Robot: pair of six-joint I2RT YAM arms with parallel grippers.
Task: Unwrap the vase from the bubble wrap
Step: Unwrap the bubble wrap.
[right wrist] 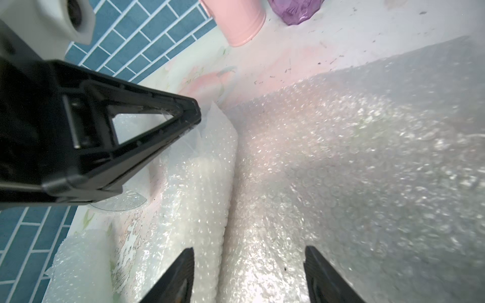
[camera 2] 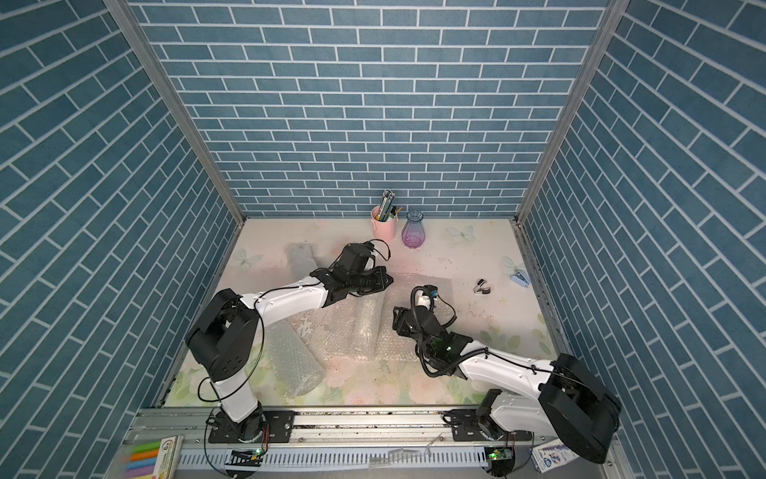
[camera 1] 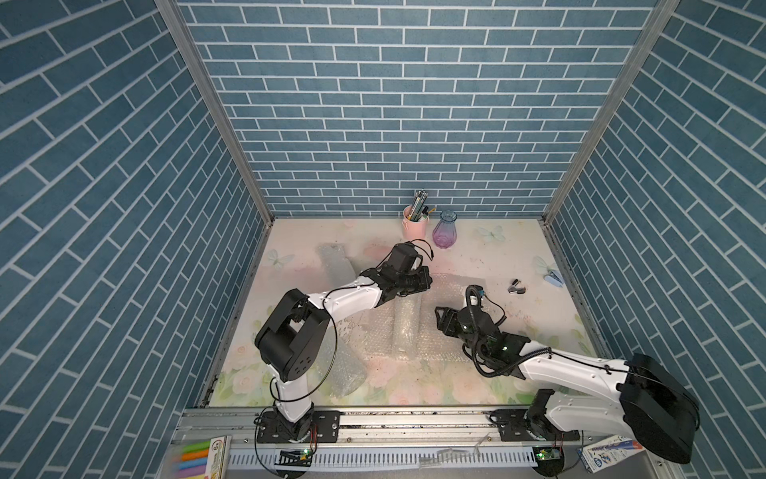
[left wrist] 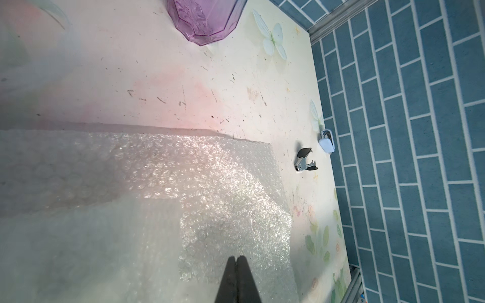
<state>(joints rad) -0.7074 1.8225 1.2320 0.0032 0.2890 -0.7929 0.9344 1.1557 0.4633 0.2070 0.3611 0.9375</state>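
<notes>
Nearest the front rail [camera 1: 414,419], half under the left arm [camera 1: 348,296]: a rolled tube [camera 1: 347,373] of bubbled plastic, lying loose. Just beyond, spread across the middle of the desk [camera 1: 539,319], crinkled and humped in long folds: the bubble wrap [camera 1: 408,327], opened out. Over its right-hand part, the right claw [right wrist: 249,249], released, pads [right wrist: 183,267] set wide, gripping nothing, only wrap below. Farther in, over the sheet's far part, the left claw [left wrist: 237,258], clenched tip to tip; no telling from any view of film pinched between. Off to the right on bare desk, well apart from the wrap: a staple remover [camera 1: 516,287] and, nearer the edge, a small blue stapler [camera 1: 553,277]. At the back, just beside a pink pencil cup [camera 1: 414,226], upright and already bare: the vase [camera 1: 444,233], translucent purple. Looks all but finished, judging by that. For a clean close: ease the left claw apart, raise both claws straight up off the sheet, watch for a loose edge clinging to a pad, and steer wide of the vase, probably quick to tip.
</notes>
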